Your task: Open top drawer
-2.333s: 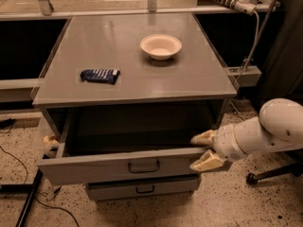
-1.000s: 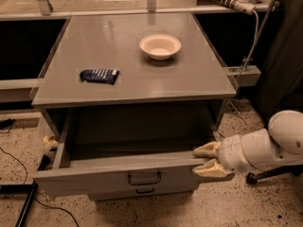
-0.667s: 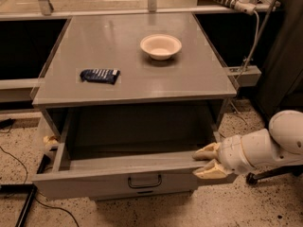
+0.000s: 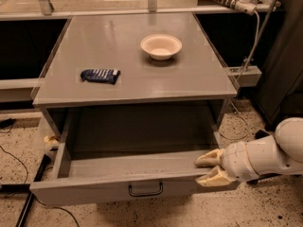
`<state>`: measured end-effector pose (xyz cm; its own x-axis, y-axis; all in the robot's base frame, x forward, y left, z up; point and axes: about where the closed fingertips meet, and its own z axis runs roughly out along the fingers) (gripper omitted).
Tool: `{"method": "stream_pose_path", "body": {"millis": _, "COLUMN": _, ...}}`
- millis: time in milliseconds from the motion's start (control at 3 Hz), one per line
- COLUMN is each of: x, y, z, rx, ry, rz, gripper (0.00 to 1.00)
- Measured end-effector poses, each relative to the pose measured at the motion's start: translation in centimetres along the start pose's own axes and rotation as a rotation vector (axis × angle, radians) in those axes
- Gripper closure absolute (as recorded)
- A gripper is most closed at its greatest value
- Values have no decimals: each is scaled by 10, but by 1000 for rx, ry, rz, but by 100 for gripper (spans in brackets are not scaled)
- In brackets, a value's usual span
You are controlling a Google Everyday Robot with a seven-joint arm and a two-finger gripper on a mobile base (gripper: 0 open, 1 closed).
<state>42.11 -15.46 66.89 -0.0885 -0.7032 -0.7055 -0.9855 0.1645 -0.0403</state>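
The top drawer (image 4: 94,189) of the grey cabinet is pulled far out. It shows a broad shallow grey box that looks empty, and a black loop handle (image 4: 145,189) on its front. My gripper (image 4: 207,169) is at the drawer's right front corner. Its two cream fingers (image 4: 208,158) straddle the top edge of the front panel, one inside the box and one outside. The white arm reaches in from the right.
The cabinet top (image 4: 128,41) carries a white bowl (image 4: 161,46) and a dark blue packet (image 4: 100,75). Cables lie on the speckled floor at left (image 4: 14,160). A rail with a cable runs behind at the right (image 4: 236,1).
The drawer has slid further out toward the camera, and my gripper has moved out with its right front corner.
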Motion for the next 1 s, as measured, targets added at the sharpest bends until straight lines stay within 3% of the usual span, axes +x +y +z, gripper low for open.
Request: {"method": "stream_pose_path", "body": {"millis": 1000, "x": 0, "y": 0, "z": 0, "rx": 0, "ry": 0, "rz": 0, "gripper": 11}}
